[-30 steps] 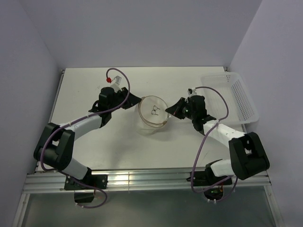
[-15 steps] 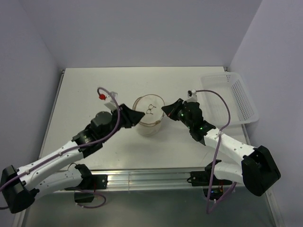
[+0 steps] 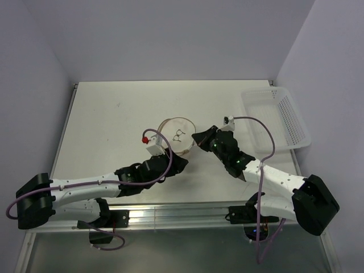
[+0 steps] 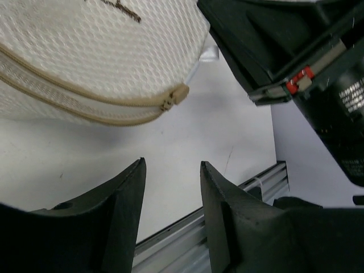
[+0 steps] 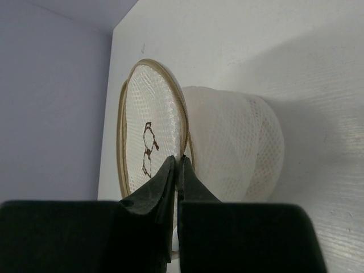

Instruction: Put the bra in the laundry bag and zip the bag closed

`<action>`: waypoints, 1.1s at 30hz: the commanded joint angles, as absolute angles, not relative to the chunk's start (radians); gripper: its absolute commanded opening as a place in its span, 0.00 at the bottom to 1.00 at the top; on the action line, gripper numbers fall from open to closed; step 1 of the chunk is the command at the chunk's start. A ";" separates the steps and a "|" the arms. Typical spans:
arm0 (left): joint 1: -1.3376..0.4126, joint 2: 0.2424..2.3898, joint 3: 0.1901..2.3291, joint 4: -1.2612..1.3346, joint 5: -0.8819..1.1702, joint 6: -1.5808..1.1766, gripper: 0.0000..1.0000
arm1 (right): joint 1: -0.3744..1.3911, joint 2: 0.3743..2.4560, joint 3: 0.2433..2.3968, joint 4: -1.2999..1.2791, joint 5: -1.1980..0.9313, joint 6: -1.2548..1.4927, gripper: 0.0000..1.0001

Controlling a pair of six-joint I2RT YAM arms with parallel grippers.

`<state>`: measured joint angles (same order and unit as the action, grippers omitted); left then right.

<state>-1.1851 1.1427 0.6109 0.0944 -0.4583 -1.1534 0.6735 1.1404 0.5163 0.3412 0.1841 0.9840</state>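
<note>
Laundry bag (image 3: 177,136) looked zipped. We saw the left gripper (image 4: 170,170) release it, half-open and empty; the right gripper (image 5: 176,162) stayed pinched on its rim.

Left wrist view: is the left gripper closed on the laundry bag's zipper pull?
No: the left gripper stands open and empty, apart from the zipper pull on the laundry bag.

Laundry bag (image 3: 178,138): round white mesh drum, tan-rimmed, set mid-table; bra symbol face turned upward, tan zipper pull (image 4: 173,97) seen on its side.
</note>
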 commanded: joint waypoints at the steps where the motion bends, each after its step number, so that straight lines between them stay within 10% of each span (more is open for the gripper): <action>1: -1.189 1.152 0.643 0.211 -0.528 -1.200 0.48 | 0.687 1.085 0.485 0.376 0.227 0.989 0.00; 33: -1.230 1.230 0.721 0.029 -0.537 -1.128 0.41 | 0.802 0.976 0.380 0.465 0.276 0.907 0.00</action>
<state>-1.2137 1.2095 0.6846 0.0765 -0.5446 -1.1847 0.7902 0.9646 0.3851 0.3855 0.2615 0.9257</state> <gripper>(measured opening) 0.404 0.026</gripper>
